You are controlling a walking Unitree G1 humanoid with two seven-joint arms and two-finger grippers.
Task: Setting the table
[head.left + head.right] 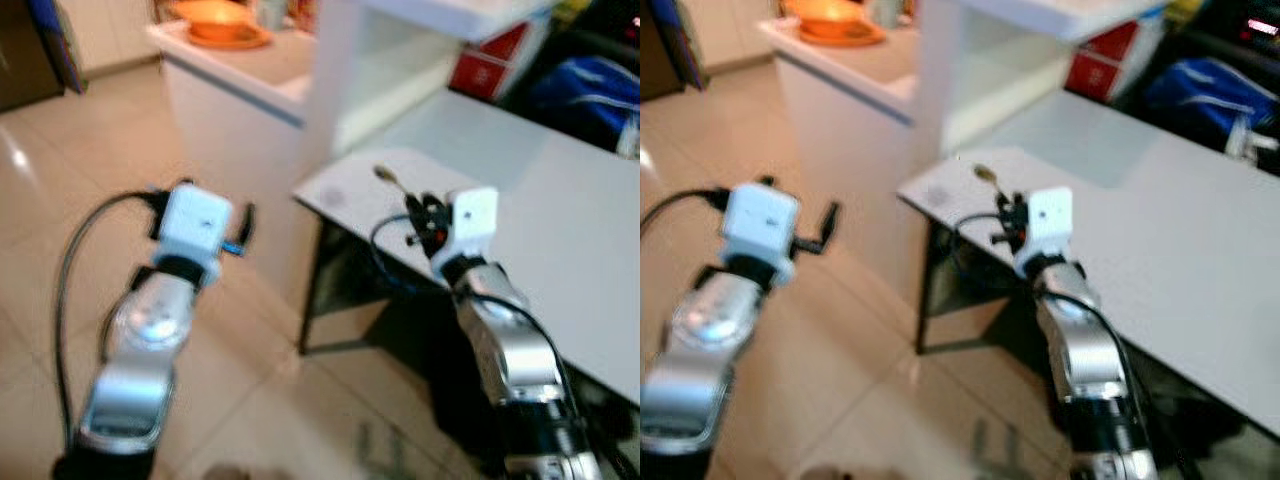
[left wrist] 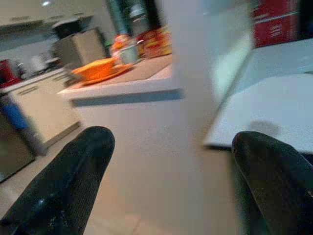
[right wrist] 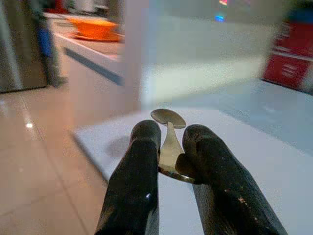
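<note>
A metal spoon [image 3: 168, 131] is pinched between the two black fingers of my right gripper [image 3: 171, 147], bowl end pointing forward. In the head views that gripper [image 1: 425, 222] hovers over the near left corner of the white table [image 1: 560, 230], with the spoon [image 1: 388, 178] sticking out above the tabletop. My left gripper [image 1: 245, 228] is out over the tiled floor, left of the table. In its wrist view its fingers [image 2: 73, 171] stand wide apart with nothing between them. An orange bowl on an orange plate [image 1: 218, 22] sits on the white counter at the back.
A white counter [image 1: 240, 90] and a white shelf unit [image 1: 400, 60] stand behind the table's left corner. A red box [image 1: 490, 62] and a blue bag [image 1: 590, 95] lie beyond the table. Beige tiled floor [image 1: 60, 180] spreads out on the left.
</note>
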